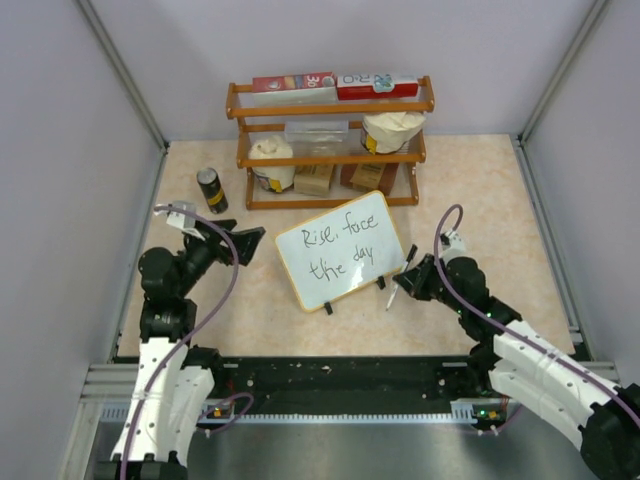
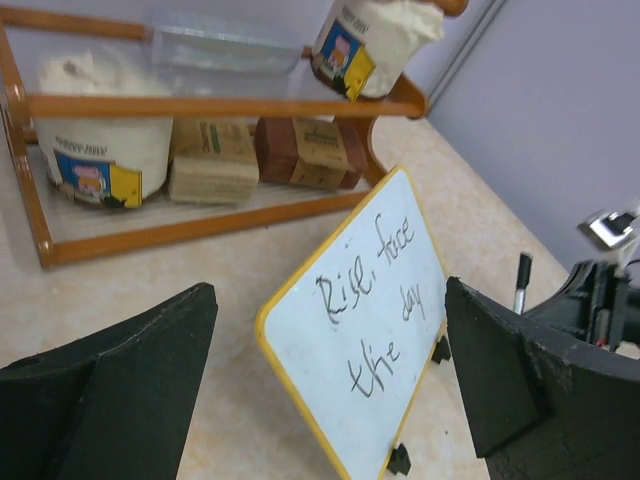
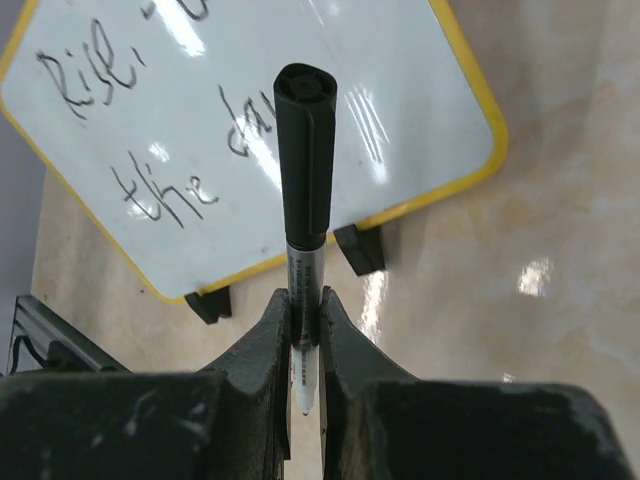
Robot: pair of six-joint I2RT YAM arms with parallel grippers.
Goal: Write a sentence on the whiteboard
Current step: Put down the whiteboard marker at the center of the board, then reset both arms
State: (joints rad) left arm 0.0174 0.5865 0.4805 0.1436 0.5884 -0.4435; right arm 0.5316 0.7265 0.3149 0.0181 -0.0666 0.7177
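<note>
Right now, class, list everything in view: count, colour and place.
whiteboard: one, white, yellow frame, mid-table
sentence: one, black, on the whiteboard
marker: one, black-and-white, in the right gripper
rack: one, brown wood, behind the whiteboard
red-and-white boxes: two, top shelf
tubs: two, white, middle and bottom shelves
brown boxes: at least two, bottom shelf
clear container: one, middle shelf
can: one, dark, left of the rack
left gripper: one, black, open, left of the whiteboard
right gripper: one, black, shut on the marker
</note>
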